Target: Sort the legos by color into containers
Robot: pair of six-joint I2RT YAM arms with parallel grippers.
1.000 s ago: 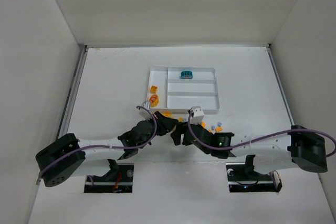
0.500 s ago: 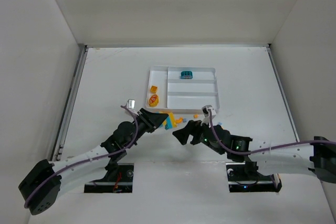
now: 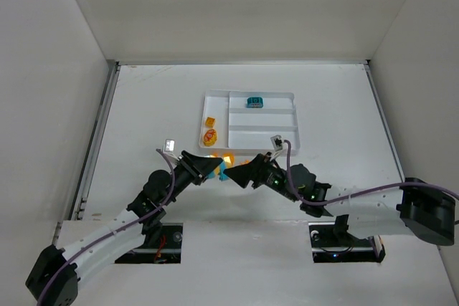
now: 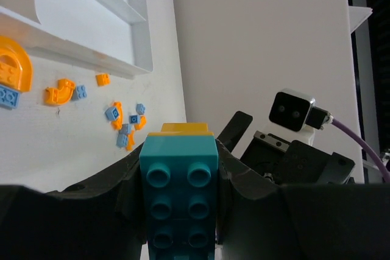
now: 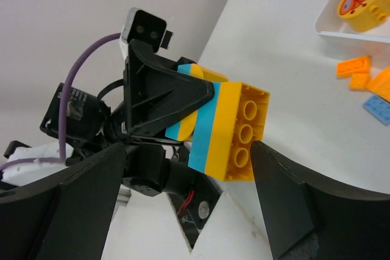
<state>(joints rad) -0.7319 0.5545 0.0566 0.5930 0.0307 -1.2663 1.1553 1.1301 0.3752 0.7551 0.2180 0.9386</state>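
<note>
A stack of legos, a teal brick (image 4: 178, 193) joined to a yellow-orange brick (image 5: 234, 132), hangs above the table with my left gripper (image 4: 178, 168) shut on the teal end. In the top view the stack (image 3: 224, 160) sits between both grippers, just in front of the white tray (image 3: 287, 116). My right gripper (image 5: 187, 147) is open, its fingers standing either side of the yellow-orange end without touching it. One teal lego (image 3: 254, 101) lies in the tray's far long section. A round orange piece (image 3: 209, 136) and an orange brick (image 3: 209, 121) lie in the narrow section.
Several small orange and light blue legos (image 4: 122, 120) are scattered on the table in front of the tray's near wall (image 4: 91, 53). More orange pieces (image 5: 353, 65) lie beside the tray corner. White walls close in the table on three sides.
The left gripper has carried the stack a little leftward. The right gripper has opened wider and swung left to meet it, so its fingers now flank the stack's yellow-orange end.
</note>
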